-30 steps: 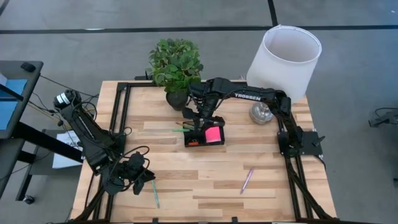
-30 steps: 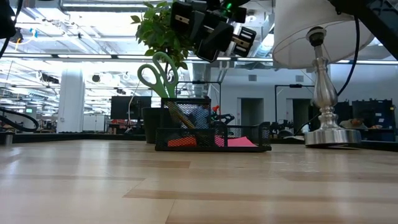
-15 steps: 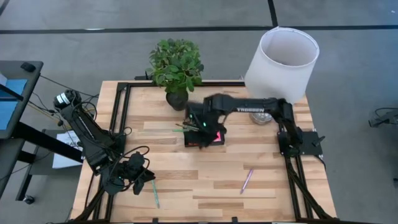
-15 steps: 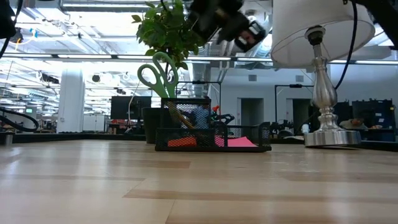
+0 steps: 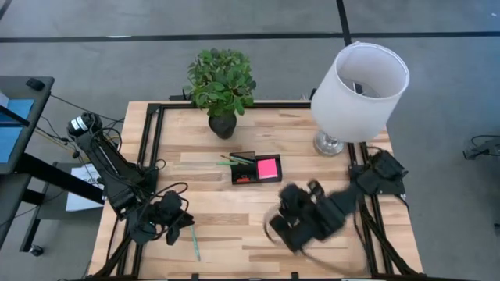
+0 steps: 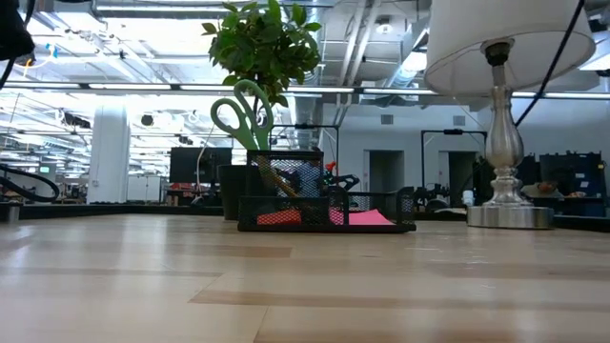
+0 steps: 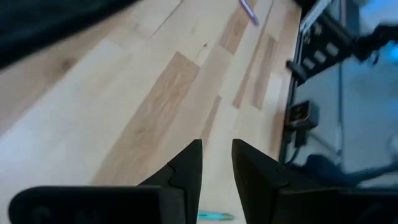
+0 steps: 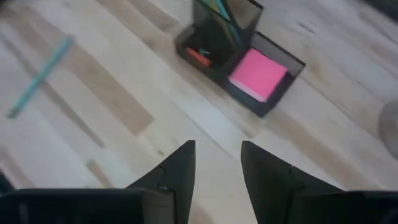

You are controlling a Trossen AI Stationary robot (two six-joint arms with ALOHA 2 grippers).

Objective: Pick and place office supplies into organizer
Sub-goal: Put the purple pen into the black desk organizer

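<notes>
The black mesh organizer (image 5: 255, 169) stands mid-table and holds a pink sticky-note pad (image 5: 268, 167), green-handled scissors (image 6: 242, 112) standing upright, and pens. A teal pen (image 5: 195, 244) lies flat near the table's near-left corner, just beside my left gripper (image 5: 178, 224), which is open and holds nothing. My right gripper (image 5: 283, 228) hangs open over the near middle of the table, clear of the organizer (image 8: 231, 48). A purple pen (image 7: 249, 11) lies on the wood and is hidden under the right arm in the high view.
A potted plant (image 5: 221, 84) stands at the far edge behind the organizer. A white-shaded lamp (image 5: 358, 80) stands at the far right on a silver base (image 5: 330, 144). Black rails (image 5: 150, 140) frame the table. Bare wood lies between the two grippers.
My right gripper has swung fast from above the organizer toward the table's near edge, rolling its wrist as it went, and has left the low view. The lamp's shade has swayed. The organizer and its contents have stayed put.
</notes>
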